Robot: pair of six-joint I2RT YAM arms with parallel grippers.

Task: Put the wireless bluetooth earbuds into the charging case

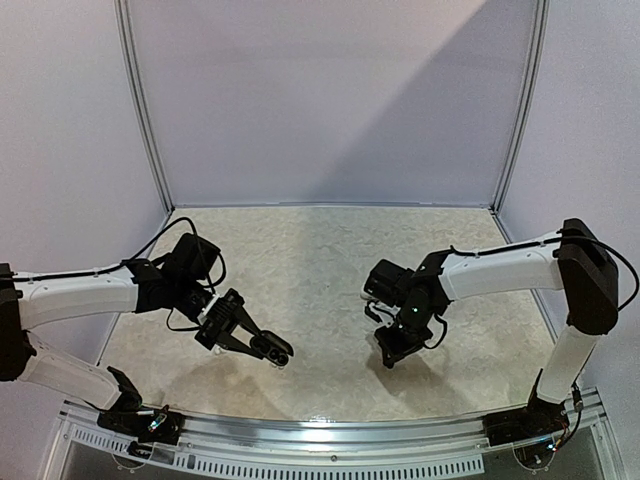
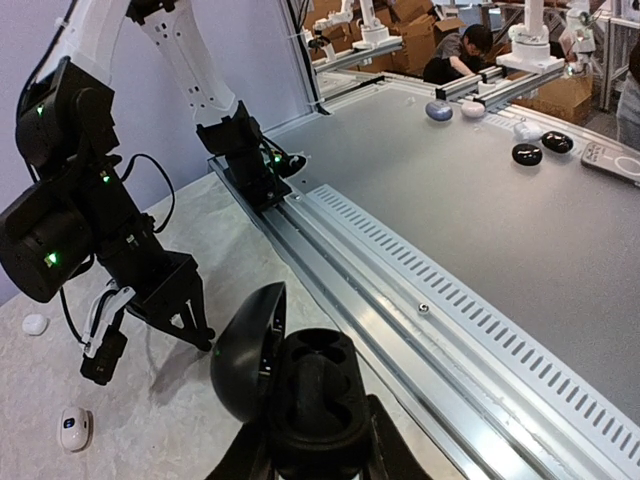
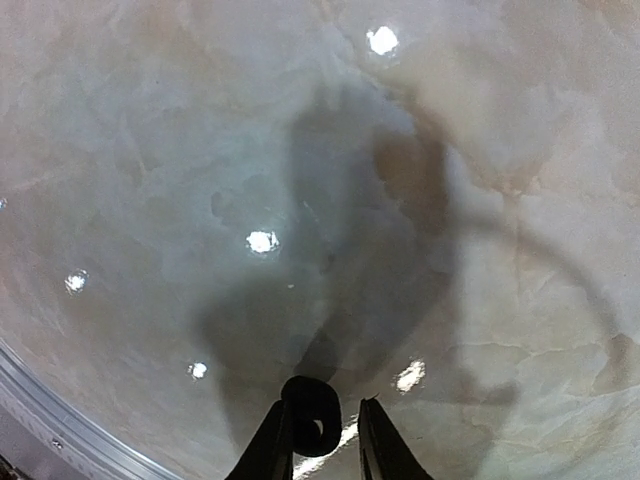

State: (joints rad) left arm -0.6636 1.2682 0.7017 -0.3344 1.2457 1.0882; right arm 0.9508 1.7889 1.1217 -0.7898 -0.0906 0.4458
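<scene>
While the left tool (image 2: 315, 455) pinched the open black charging case (image 2: 300, 385), the right tool (image 3: 322, 425) was closing around a black earbud (image 3: 310, 412) on the worktop (image 3: 150, 150). Next, the bud probably needed lining up over the case.

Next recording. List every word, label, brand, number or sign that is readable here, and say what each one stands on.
No text can be read in any view.
On the white earbud: a dark mark, too small to read.
On the cardboard boxes in the background: any print is too blurred to read.
On the black charging case and the black earbud: no marking shows.
</scene>
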